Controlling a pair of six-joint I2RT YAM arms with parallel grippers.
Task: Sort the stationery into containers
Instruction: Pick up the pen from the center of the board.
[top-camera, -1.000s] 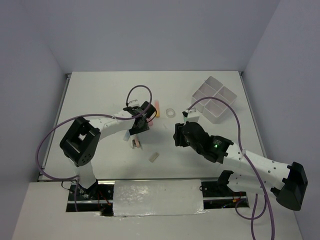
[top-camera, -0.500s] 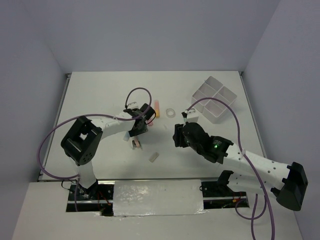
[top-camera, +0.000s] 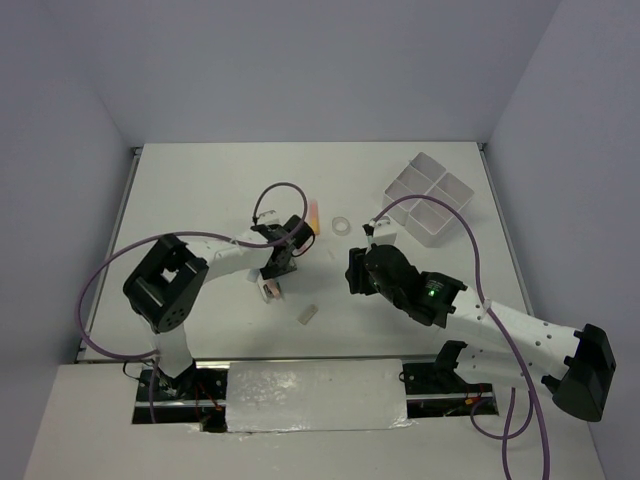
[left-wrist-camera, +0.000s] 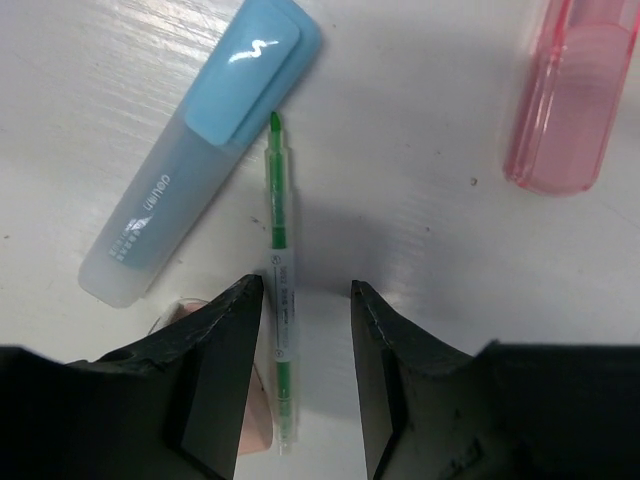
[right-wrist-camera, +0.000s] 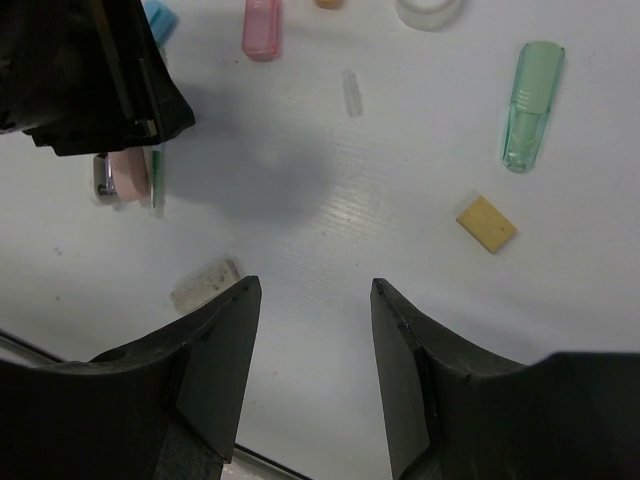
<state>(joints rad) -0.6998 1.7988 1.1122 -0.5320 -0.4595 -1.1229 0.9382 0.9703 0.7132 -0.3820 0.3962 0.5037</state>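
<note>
Robotics lab cell, white table (top-camera: 200, 185), plain grey walls (top-camera: 300, 70), two bolted robot arms (top-camera: 505, 322)

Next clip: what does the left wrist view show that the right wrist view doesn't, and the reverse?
Only the left wrist shows the print on the blue highlighter and the left gripper, open, with the thin green pen between its fingers. Only the right wrist shows the green translucent piece, yellow square piece, tape ring and beige piece. Both show the pink highlighter and that pen.
</note>
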